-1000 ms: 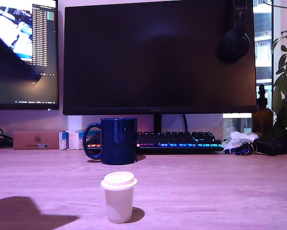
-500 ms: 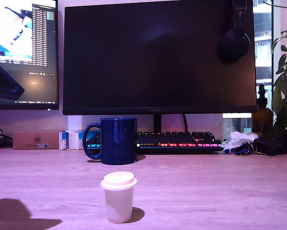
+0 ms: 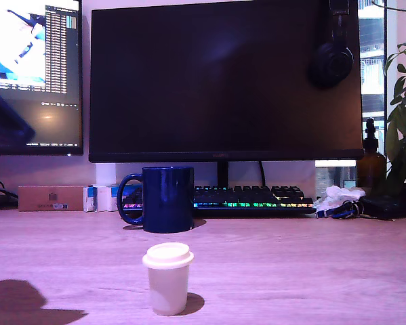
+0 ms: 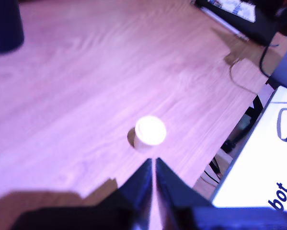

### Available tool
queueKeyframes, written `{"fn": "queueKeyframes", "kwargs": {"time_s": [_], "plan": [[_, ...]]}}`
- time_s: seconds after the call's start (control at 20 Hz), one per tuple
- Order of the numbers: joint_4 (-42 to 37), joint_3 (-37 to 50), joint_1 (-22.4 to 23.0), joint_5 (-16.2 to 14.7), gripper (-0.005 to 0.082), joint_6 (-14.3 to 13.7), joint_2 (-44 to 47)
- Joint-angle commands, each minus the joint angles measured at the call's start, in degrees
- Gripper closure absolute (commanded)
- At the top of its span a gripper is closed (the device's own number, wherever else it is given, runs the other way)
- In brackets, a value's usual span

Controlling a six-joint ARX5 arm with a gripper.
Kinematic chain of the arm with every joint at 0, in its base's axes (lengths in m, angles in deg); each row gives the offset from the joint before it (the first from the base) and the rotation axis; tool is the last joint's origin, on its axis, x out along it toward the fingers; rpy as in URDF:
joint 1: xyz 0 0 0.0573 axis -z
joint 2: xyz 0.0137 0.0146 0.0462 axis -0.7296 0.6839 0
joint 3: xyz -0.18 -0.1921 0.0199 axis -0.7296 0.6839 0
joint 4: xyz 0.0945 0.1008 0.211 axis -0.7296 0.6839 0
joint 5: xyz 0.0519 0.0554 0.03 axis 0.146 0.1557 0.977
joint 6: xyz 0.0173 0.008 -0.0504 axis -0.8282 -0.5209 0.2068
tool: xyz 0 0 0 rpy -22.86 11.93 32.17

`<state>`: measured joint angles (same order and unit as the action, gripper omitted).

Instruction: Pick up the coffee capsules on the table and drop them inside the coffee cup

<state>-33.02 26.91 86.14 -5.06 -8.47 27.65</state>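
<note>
A cream-white coffee capsule (image 3: pixel 167 277) stands upright on the wooden table, near the front in the exterior view. Behind it, further back on the table, is the dark navy coffee cup (image 3: pixel 167 198), its handle toward the exterior view's left. The wrist view looks down on the capsule (image 4: pixel 150 130), which sits just beyond my gripper (image 4: pixel 153 165) and apart from it. The two dark fingers meet at their tips with nothing between them. A corner of the cup (image 4: pixel 4 24) shows far off. Only a dark piece of the arm (image 3: pixel 3 125) shows at the exterior view's left edge.
A lit keyboard (image 3: pixel 250 198) and a large dark monitor (image 3: pixel 223 81) stand behind the cup. A brown bottle (image 3: pixel 371 162), a plant (image 3: pixel 402 115) and crumpled clutter (image 3: pixel 338 200) sit at the exterior view's right. The table edge (image 4: pixel 229 139) runs close to the capsule.
The arm has drawn back toward the exterior view's left edge, and its shadow on the table has shrunk. The capsule and cup have not moved.
</note>
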Motion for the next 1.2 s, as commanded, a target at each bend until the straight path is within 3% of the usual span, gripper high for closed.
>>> {"fn": "queueKeyframes", "kwargs": {"time_s": [0.0,0.05,0.35,0.45,0.5,0.55,0.7,0.8,0.95,1.15], "plan": [[-0.79,1.03,0.39,-0.04,0.0332,0.83,1.73],[-1.03,1.03,0.76,-0.04,0.0240,0.76,2.86],[-4.22,1.03,5.62,0.70,0.0237,-1.68,9.62],[-4.94,1.03,6.88,3.56,0.0242,-4.76,10.97],[-5.51,1.03,7.19,5.20,0.0242,-5.03,11.67],[-5.99,1.03,7.23,5.95,0.0242,-7.15,12.33],[-8.31,1.03,7.23,6.99,0.0242,-9.16,15.61],[-11.08,1.03,7.21,7.04,0.0241,-17.46,18.21],[-14.23,1.03,6.95,7.13,0.0241,-20.87,22.40],[-15.52,1.03,6.43,7.04,0.0241,-21.81,25.70]]}}
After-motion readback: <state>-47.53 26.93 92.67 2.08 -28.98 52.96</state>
